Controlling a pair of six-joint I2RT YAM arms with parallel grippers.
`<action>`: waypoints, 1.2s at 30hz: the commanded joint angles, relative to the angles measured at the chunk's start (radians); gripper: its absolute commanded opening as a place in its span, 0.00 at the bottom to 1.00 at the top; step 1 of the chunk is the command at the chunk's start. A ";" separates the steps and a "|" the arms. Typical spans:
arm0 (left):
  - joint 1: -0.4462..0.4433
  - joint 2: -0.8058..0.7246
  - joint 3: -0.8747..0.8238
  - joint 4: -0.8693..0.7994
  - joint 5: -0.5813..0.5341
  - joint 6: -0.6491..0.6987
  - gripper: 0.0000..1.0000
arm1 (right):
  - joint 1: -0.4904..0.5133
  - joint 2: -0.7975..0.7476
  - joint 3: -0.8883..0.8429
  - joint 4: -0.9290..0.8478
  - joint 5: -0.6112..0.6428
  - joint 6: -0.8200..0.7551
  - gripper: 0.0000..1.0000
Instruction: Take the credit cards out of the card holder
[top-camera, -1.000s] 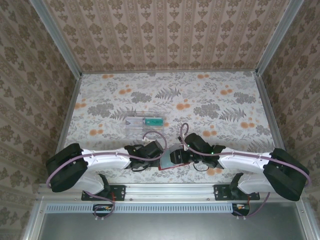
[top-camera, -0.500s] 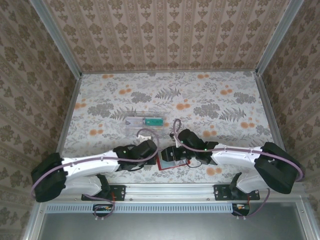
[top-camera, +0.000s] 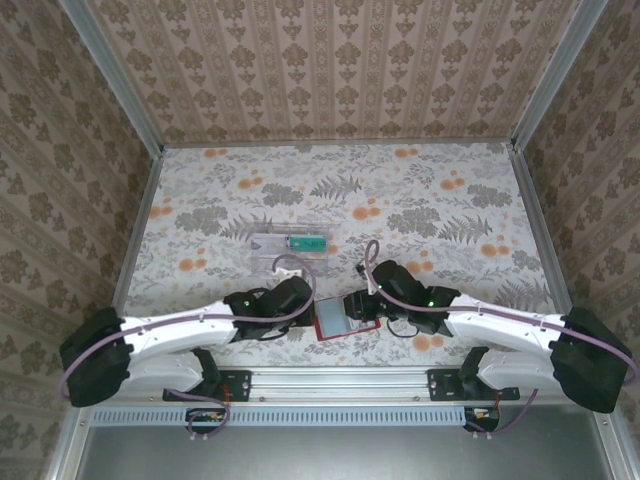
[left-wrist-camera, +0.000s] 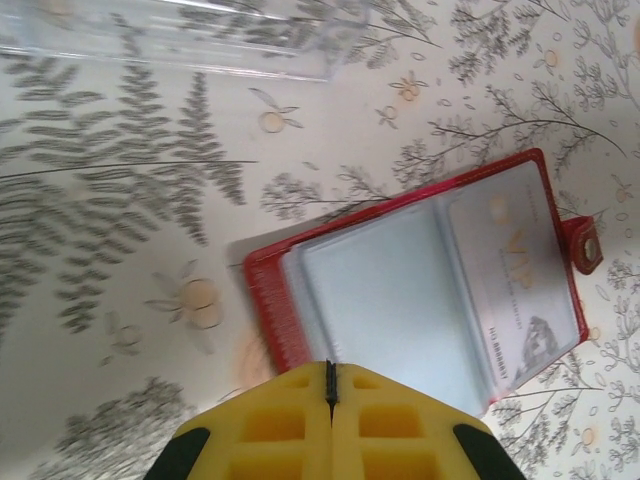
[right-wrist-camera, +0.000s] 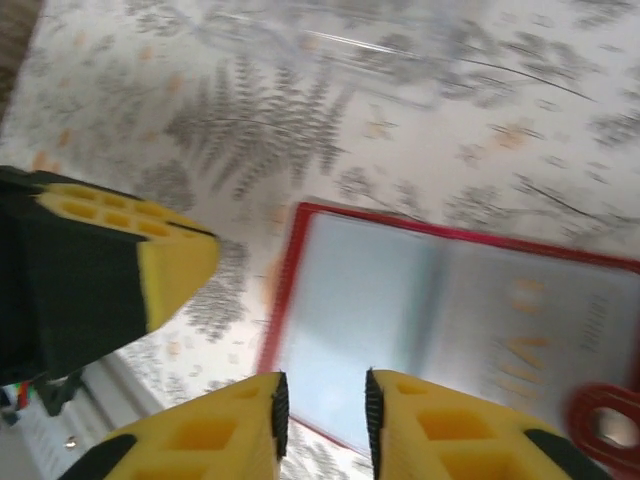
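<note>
Our red card holder (top-camera: 345, 320) lies open on the table (top-camera: 450, 200). Our left gripper (left-wrist-camera: 328, 385) is pressed closed, empty, at its edge. Our right gripper (right-wrist-camera: 322, 410) has its fingers a little apart over it.

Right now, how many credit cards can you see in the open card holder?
1. A pale card sits in the card holder's pocket beside the snap tab. The other pocket looks blank grey; more cards may be hidden behind.
</note>
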 joint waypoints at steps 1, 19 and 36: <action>0.003 0.070 0.040 0.139 0.075 -0.017 0.00 | -0.035 -0.018 -0.051 -0.094 0.065 -0.029 0.15; -0.009 0.319 0.167 0.149 0.155 -0.057 0.00 | -0.087 0.138 -0.039 -0.041 0.076 -0.069 0.00; -0.008 0.368 0.157 0.163 0.183 -0.096 0.03 | -0.068 0.182 -0.066 0.015 0.005 -0.026 0.00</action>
